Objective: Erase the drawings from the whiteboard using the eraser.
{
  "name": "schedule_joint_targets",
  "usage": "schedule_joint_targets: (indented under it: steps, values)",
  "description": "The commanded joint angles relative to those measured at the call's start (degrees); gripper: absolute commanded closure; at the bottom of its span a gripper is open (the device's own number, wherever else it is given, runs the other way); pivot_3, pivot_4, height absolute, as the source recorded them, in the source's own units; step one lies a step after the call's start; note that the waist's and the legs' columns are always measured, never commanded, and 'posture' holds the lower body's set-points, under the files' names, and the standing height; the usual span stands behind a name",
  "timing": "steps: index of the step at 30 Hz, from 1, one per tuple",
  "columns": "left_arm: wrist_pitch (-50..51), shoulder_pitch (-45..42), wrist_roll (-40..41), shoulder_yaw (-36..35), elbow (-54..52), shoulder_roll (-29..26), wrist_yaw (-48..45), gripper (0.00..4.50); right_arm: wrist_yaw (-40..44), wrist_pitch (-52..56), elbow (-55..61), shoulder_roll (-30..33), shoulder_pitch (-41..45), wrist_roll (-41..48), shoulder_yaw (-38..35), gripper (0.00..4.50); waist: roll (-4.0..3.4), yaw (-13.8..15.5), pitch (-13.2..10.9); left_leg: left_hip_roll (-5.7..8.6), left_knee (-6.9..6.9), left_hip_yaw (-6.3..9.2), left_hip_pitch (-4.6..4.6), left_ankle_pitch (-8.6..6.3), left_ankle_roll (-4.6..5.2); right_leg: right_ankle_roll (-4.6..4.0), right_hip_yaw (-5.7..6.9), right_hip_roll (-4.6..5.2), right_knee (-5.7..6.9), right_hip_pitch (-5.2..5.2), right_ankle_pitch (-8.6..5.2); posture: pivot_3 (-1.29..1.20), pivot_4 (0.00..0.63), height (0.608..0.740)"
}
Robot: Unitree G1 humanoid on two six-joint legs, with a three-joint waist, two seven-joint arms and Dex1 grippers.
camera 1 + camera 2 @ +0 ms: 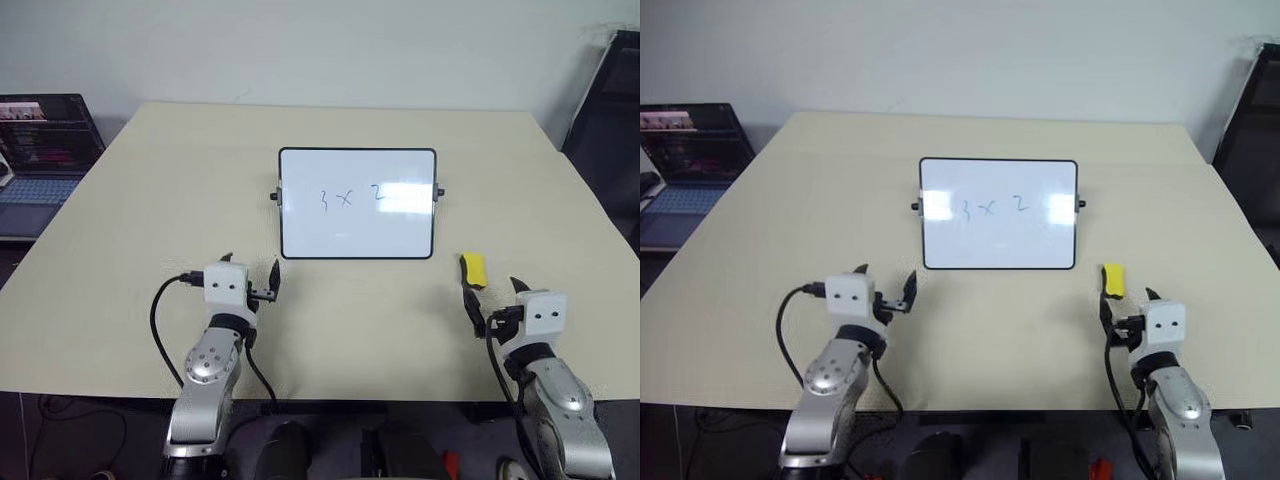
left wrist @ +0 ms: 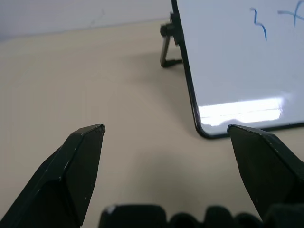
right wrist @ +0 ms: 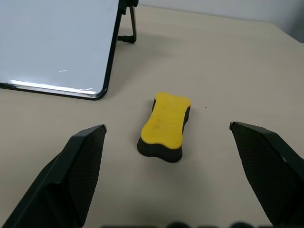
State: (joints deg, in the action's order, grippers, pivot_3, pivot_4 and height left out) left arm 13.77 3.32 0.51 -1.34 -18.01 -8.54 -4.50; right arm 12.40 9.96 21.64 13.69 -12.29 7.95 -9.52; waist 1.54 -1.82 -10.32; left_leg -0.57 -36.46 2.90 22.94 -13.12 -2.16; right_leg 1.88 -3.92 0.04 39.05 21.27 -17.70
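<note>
All the whiteboard point(image 3: 57, 42) in view

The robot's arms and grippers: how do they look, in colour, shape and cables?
Both arms are silver-grey metal with rounded joints and black wrist rings. The left gripper and the right gripper each have a white box-shaped housing with two small dark dots, and two black, pointed jaws. A black cable loops from each housing down along the arm.

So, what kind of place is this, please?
Probably an office or lab: a plain beige table against a white wall, a small whiteboard on a stand, and an open laptop beside the table.
</note>
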Motion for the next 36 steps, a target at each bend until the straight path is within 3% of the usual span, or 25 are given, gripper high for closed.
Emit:
schedule_joint_targets:
  steps: [1, 14, 21, 26, 29, 36]
  values:
    - [0.9, 0.6, -0.8, 0.8, -4.7, 0.5, 0.6, 0.00, -0.1, 0.9, 3.5, -0.5, -1.0, 0.3, 1.1, 0.01, 0.00, 0.1, 0.0, 0.00, 0.00, 0.00, -0.01, 0.00, 0.00, 0.02, 0.00, 0.00, 0.00, -0.01, -0.01, 0.00, 0.150, 0.740]
    - [2.4, -0.2, 4.0, -2.2, -4.2, -5.9, -8.0, 0.00, -1.4, 5.8, 11.9, -3.1, -2.7, 0.8, 5.3, 0.01, -0.01, 0.1, 0.0, -0.01, 0.00, -0.01, 0.00, 0.00, 0.00, 0.02, 0.00, 0.00, -0.01, 0.01, -0.03, 0.00, 0.150, 0.740]
    - [4.8, -6.1, 12.9, -4.1, -2.7, -17.9, -24.9, 0.00, -6.1, 21.1, 18.8, -4.6, 5.0, 6.1, 3.5, 0.01, -0.03, 0.1, 0.0, -0.02, -0.02, -0.02, -0.03, 0.01, 0.00, 0.00, 0.00, -0.01, 0.02, 0.01, -0.01, 0.00, 0.150, 0.740]
    - [7.1, -15.0, 20.7, -2.9, 0.1, -25.1, -39.0, 0.00, -7.2, 22.1, 17.1, -2.7, 12.1, 8.7, -4.3, 0.01, -0.03, 0.2, 0.0, 0.03, -0.01, 0.00, 0.02, 0.01, 0.00, -0.03, 0.07, -0.01, -0.01, 0.03, 0.00, 0.00, 0.150, 0.740]
    - [6.2, -21.3, 21.0, 0.1, 4.3, -27.6, -46.0, 0.00, -8.6, 24.8, 15.5, -1.3, 15.6, 9.8, -8.0, 0.01, -0.03, 0.2, 0.0, 0.06, 0.00, -0.02, 0.03, 0.01, 0.00, -0.06, 0.15, -0.01, -0.03, 0.02, 0.02, 0.00, 0.150, 0.740]
    - [4.9, -34.2, 20.6, 6.6, 12.2, -27.5, -57.6, 0.00, -11.9, 39.7, 11.9, 1.2, 21.9, 11.8, -10.9, 0.01, -0.03, -0.2, 0.0, 0.04, 0.12, -0.12, 0.04, 0.01, 0.00, -0.22, 0.13, -0.09, 0.01, 0.14, 0.11, 0.00, 0.150, 0.740]
